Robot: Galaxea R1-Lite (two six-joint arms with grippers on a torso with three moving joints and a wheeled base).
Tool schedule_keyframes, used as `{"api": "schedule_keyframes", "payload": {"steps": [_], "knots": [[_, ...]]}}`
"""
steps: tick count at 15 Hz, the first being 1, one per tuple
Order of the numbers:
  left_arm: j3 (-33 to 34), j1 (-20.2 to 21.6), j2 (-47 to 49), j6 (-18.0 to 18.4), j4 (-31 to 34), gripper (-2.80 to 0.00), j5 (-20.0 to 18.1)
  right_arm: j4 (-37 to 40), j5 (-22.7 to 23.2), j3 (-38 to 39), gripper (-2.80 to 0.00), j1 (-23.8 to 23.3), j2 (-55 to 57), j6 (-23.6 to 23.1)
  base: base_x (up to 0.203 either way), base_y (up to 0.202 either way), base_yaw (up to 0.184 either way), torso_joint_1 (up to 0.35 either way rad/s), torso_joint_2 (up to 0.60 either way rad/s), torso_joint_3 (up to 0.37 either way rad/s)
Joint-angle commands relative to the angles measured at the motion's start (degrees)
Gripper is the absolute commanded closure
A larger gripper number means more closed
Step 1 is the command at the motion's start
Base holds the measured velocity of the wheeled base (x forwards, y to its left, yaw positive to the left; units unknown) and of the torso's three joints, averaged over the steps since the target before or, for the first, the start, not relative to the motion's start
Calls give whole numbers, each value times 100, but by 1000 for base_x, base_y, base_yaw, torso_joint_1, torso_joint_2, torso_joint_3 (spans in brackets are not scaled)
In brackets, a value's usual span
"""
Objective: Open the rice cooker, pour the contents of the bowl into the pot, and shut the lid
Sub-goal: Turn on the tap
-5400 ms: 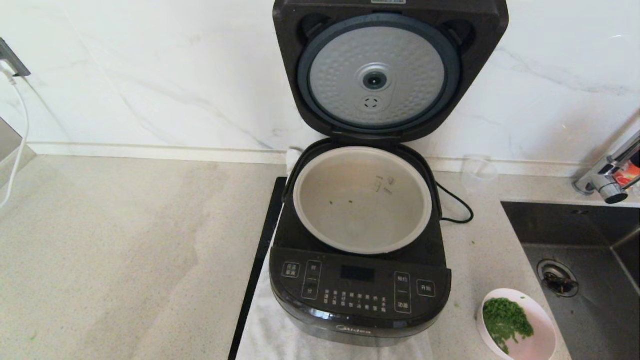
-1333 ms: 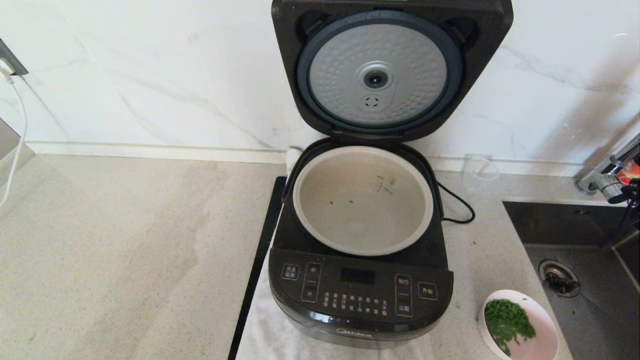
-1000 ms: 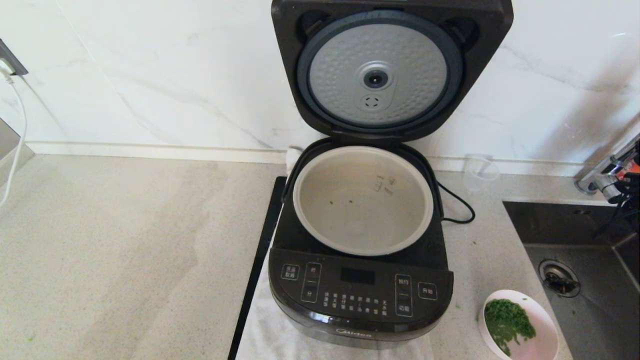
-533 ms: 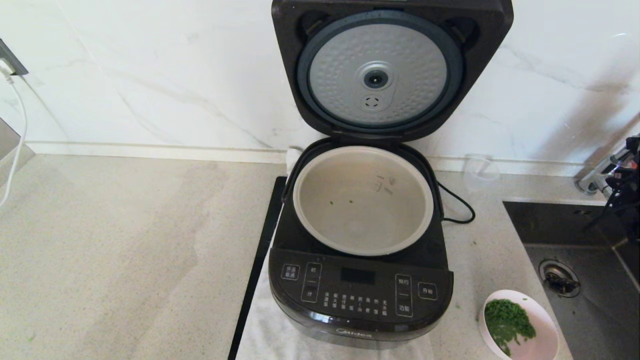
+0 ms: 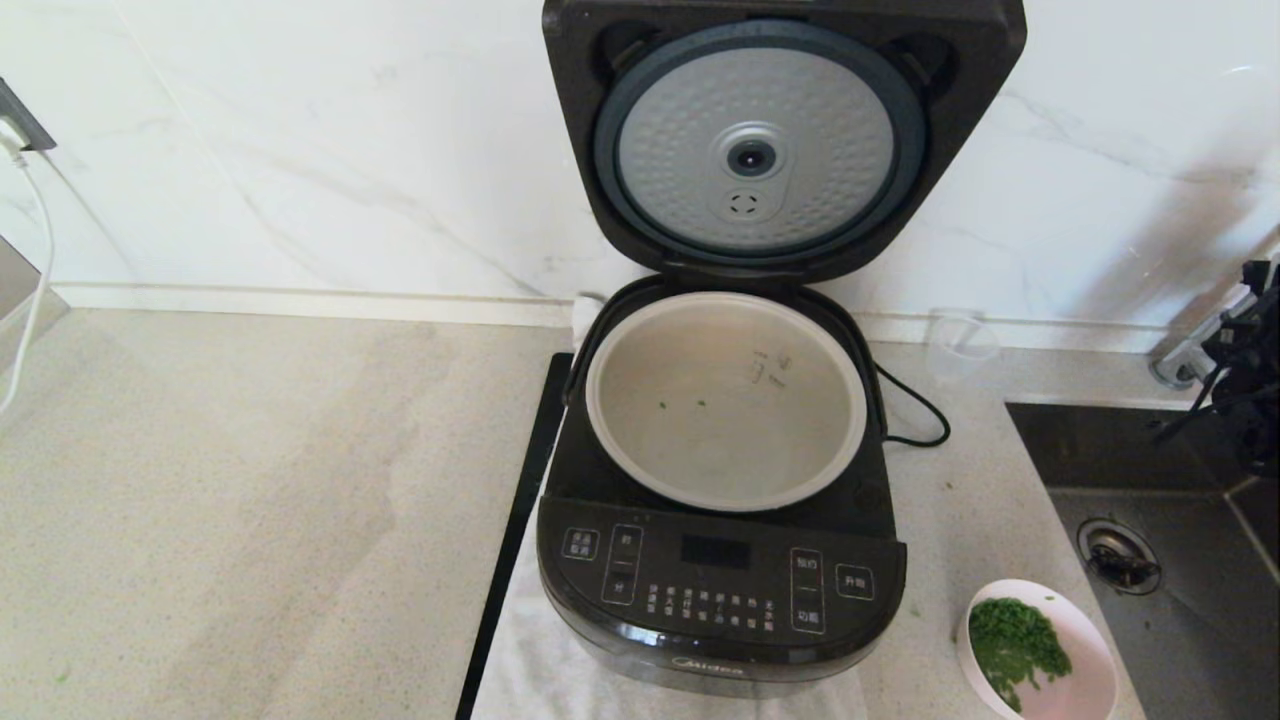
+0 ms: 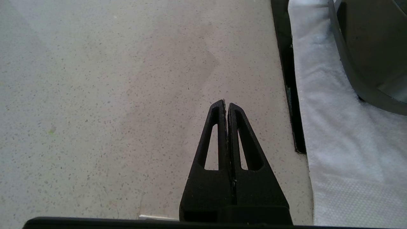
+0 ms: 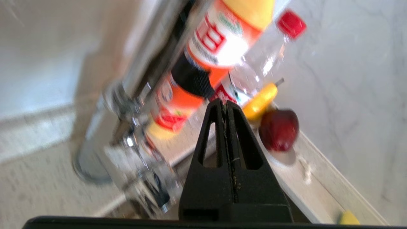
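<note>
The black rice cooker (image 5: pixel 720 590) stands open on the counter, its lid (image 5: pixel 783 140) upright and showing the dimpled silver disc. The beige pot (image 5: pixel 725 400) holds only a few green specks. The pale pink bowl (image 5: pixel 1090 655) sits at the front right of the cooker, with the chopped green bits (image 5: pixel 1015 645) heaped inside. My right arm (image 5: pixel 1252 360) reaches in at the right edge, above the sink and far behind the bowl. My right gripper (image 7: pixel 226 103) is shut and empty, facing bottles by the faucet. My left gripper (image 6: pixel 226 104) is shut and empty over bare counter left of the cooker (image 6: pixel 372 47).
A sink (image 5: pixel 1150 520) with a chrome faucet (image 5: pixel 1185 360) lies right of the bowl. A clear cup (image 5: pixel 958 345) and the power cord (image 5: pixel 915 410) sit right of the cooker. An orange-labelled bottle (image 7: pixel 203 63) and a red apple (image 7: pixel 279 130) stand by the wall. White cloth (image 5: pixel 560 670) lies under the cooker.
My right arm has come into view at the right edge near the faucet and now shows more. The cooker, pot and bowl have not moved.
</note>
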State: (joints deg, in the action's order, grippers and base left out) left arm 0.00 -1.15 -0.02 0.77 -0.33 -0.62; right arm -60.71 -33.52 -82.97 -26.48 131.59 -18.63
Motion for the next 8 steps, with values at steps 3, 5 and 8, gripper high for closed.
{"api": "schedule_keyframes", "payload": {"steps": [3, 5, 8], "knots": [[9, 0, -6, 2, -2, 0, 1, 21, 12, -415, 0, 43, 248, -34, 0, 0, 0, 0, 0, 0], [9, 0, -6, 2, -2, 0, 1, 24, 12, -593, 0, 46, 392, -44, 0, 0, 0, 0, 0, 0], [9, 0, -6, 2, -2, 0, 1, 50, 12, -875, 0, 46, 601, -45, 0, 0, 0, 0, 0, 0]]}}
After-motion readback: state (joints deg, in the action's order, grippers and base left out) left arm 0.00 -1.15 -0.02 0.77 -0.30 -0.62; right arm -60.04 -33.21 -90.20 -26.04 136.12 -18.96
